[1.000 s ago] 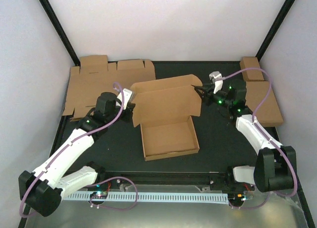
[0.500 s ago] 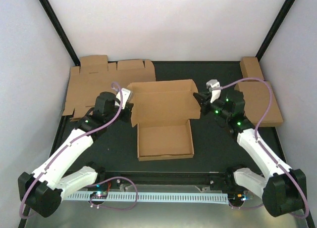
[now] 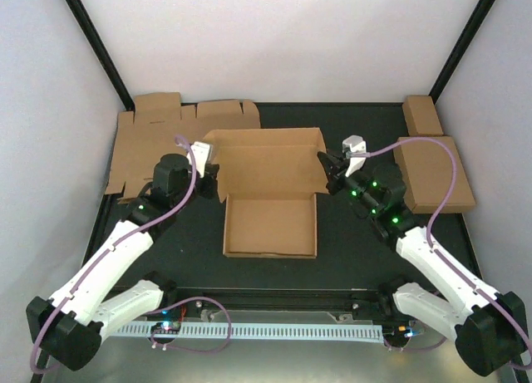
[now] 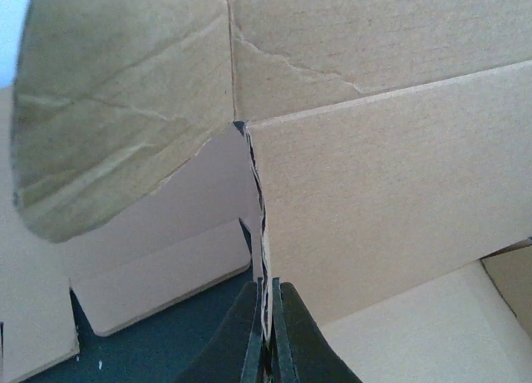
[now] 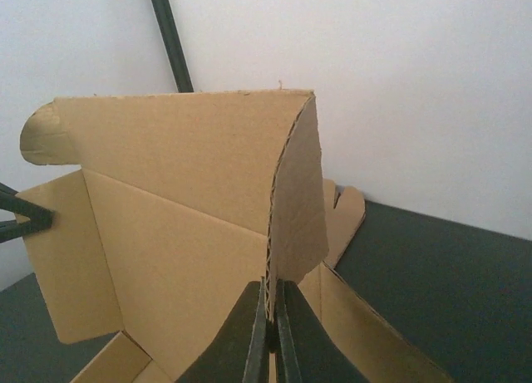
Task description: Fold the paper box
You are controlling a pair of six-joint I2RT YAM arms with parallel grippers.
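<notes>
**Two sets of jaws clamp the box's end flaps**

Top view: the paper box (image 3: 270, 227) sits in the middle of the dark desk (image 3: 357, 233), square to its edges. Its shallow tray lies on the near side, open upward, with only bare cardboard floor showing inside. The lid panel rises along the far wall, its fold line running left to right. The left gripper (image 3: 214, 178) meets the panel's left end and the right gripper (image 3: 327, 169) its right end. Flat cardboard sheets (image 3: 154, 146) lie at the far left. A cardboard stack (image 3: 432, 175) and a small oblong box (image 3: 422, 115) lie at the far right.

Left wrist view: the left gripper (image 4: 268, 354) has its jaws closed on the thin upright edge of the paper box (image 4: 374, 192). A rounded tab hangs above on the left.

Right wrist view: the right gripper (image 5: 270, 333) has its jaws closed on the corrugated edge of an upright flap of the paper box (image 5: 183, 175). The lid panel spreads away to the left.
</notes>
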